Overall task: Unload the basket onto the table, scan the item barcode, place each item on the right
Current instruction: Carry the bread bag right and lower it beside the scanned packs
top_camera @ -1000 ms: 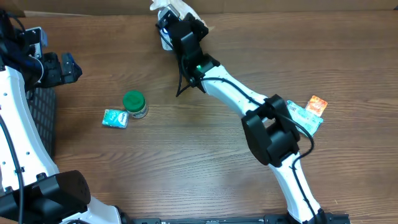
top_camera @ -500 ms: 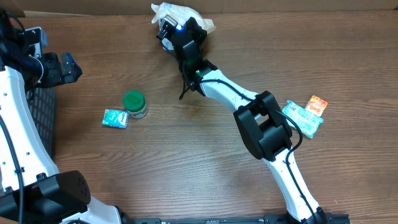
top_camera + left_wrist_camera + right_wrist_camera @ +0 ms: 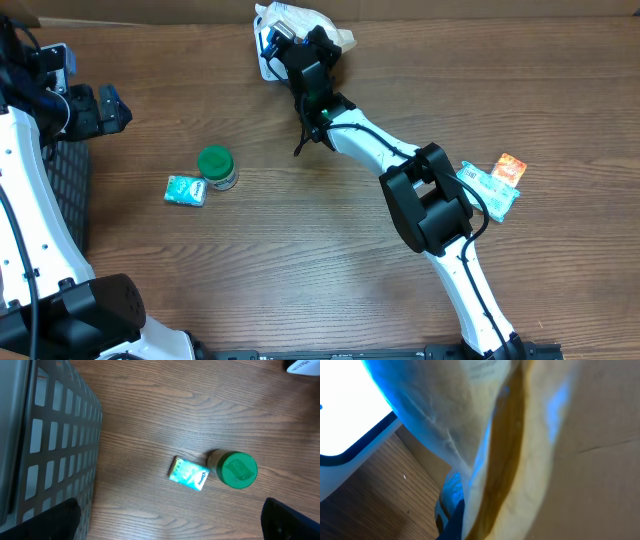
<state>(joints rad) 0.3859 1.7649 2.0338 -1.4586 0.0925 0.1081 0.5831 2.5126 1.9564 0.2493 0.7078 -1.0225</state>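
The pale pouch is at the far edge of the desk, pinched in my right end effector, whose fingers are pressed together on it. Blue light washes over it, and the glowing white body beside it is probably the scanner, though the close view is poor. I'd turn the printed face slowly toward that light and hold steady. My left end effector hangs spread and empty by the basket. The green-lidded jar and teal packet lie well apart from the scanning.
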